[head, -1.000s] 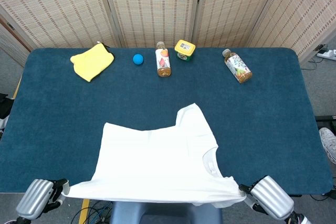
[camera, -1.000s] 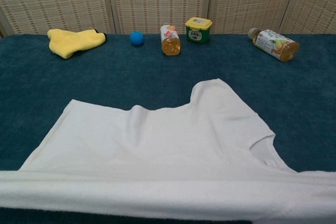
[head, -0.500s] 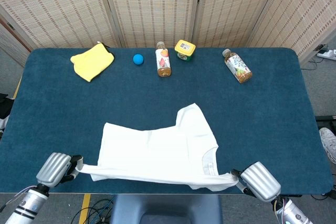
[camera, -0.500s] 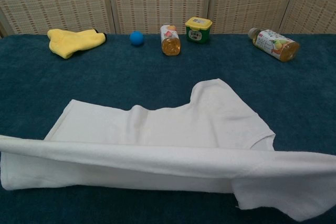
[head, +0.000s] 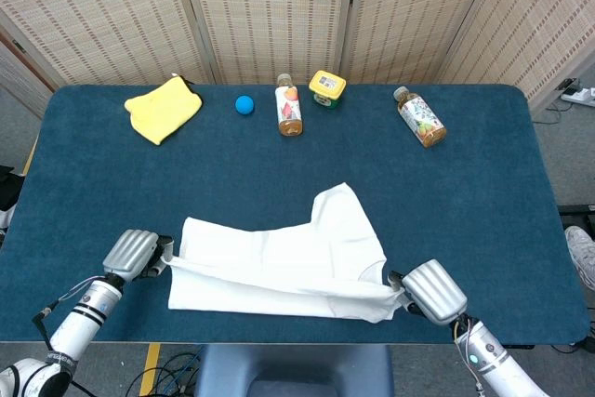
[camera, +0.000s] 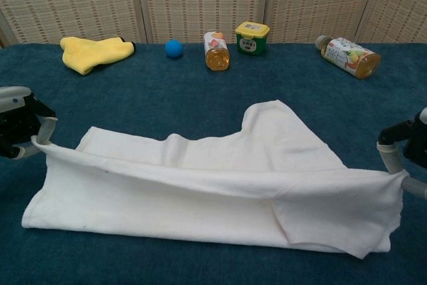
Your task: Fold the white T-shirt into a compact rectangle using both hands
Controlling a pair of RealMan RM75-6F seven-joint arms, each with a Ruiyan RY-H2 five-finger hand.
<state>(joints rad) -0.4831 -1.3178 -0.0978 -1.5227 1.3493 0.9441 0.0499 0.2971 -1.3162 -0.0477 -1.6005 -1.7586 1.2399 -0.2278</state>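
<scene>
T-shirt: the white T-shirt (head: 288,262) is lying on the near half of the table (head: 483,192), its near edge being carried up and over the rest of the cloth as a raised fold running from one hand to the other; a sleeve is sticking out toward the far side.
Left hand: the left hand (head: 133,254) is pinching the left end of the raised fold, with fingers (camera: 44,129) hooked around the cloth in the chest view.
Right hand: the right hand (head: 429,291) is gripping the right end of the fold, where the cloth is hanging in a loose flap beside the collar opening.
Far edge, left: a yellow cloth (head: 164,108) is lying crumpled, with a blue ball (head: 244,105) sitting near it, apart from it.
Far edge, middle: an orange-labelled bottle (head: 290,110) is lying just beside a yellow-lidded jar (head: 327,86).
Far edge, right: a second bottle (head: 419,118) is lying on its side, well apart from the others.
Background: woven folding screens (head: 270,6) are standing behind the table.
</scene>
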